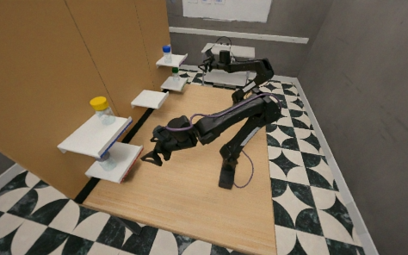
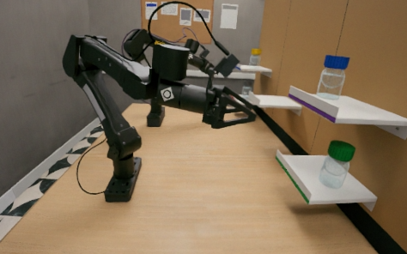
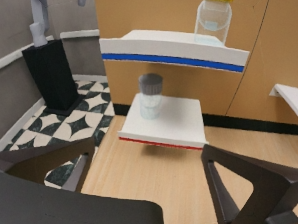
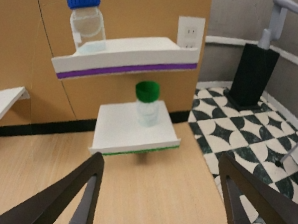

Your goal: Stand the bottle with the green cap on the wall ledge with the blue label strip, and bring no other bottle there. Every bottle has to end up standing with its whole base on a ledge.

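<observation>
The green-capped bottle (image 1: 175, 74) (image 2: 334, 169) (image 4: 147, 107) stands upright on the low green-strip ledge (image 2: 297, 172) (image 4: 112, 130). The blue-strip ledge (image 1: 85, 138) (image 3: 150, 42) bears the yellow-capped bottle (image 1: 102, 111) (image 3: 212, 25) at its right end in the left wrist view; the ledge's left part is bare. My right gripper (image 2: 252, 112) (image 4: 160, 159) is open and empty, out in front of the green-strip ledge and short of the bottle. My left gripper (image 1: 146, 150) (image 3: 149, 148) is open and empty, in front of the red-strip ledge.
The purple-strip ledge (image 2: 364, 111) (image 4: 140, 50) overhangs the green-capped bottle and bears the blue-capped bottle (image 2: 331, 79) (image 4: 87, 30). The red-strip ledge (image 1: 126, 157) (image 3: 180, 115), under the blue-strip one, bears the grey-capped bottle (image 3: 150, 95). A bare middle ledge (image 1: 150, 99) (image 2: 278, 102) lies between the pairs.
</observation>
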You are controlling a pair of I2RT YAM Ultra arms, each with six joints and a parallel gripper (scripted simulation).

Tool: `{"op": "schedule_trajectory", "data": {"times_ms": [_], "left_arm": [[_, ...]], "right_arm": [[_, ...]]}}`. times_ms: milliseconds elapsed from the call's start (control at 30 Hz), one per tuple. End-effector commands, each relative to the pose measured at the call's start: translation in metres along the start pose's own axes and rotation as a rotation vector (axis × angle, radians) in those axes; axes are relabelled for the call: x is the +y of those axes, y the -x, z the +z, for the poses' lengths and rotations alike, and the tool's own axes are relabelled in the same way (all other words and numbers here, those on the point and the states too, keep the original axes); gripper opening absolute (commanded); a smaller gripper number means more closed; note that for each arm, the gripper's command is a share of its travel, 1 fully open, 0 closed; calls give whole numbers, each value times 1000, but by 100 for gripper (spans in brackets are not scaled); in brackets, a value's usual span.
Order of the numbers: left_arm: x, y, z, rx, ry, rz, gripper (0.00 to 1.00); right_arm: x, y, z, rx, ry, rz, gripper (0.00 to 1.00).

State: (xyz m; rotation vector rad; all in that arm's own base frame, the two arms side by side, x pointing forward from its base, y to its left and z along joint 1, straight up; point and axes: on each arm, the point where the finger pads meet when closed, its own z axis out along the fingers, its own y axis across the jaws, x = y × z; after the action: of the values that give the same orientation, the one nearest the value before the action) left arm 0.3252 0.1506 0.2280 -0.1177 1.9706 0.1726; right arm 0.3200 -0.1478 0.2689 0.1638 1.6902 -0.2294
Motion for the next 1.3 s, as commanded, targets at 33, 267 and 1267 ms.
{"op": "schedule_trajectory", "data": {"times_ms": [33,267,1267], "left_arm": [[-16,-6,-6,30,-4,-2,100],[-75,10,-20,30,-56,50,100],[-520,28,-99,119,-884,511,100]], "right_arm": [[-6,25,14,-87,-19,-15,94],[-7,21,67,-123,-7,-3,94],[28,-80,181,-52,61,49,94]]}}
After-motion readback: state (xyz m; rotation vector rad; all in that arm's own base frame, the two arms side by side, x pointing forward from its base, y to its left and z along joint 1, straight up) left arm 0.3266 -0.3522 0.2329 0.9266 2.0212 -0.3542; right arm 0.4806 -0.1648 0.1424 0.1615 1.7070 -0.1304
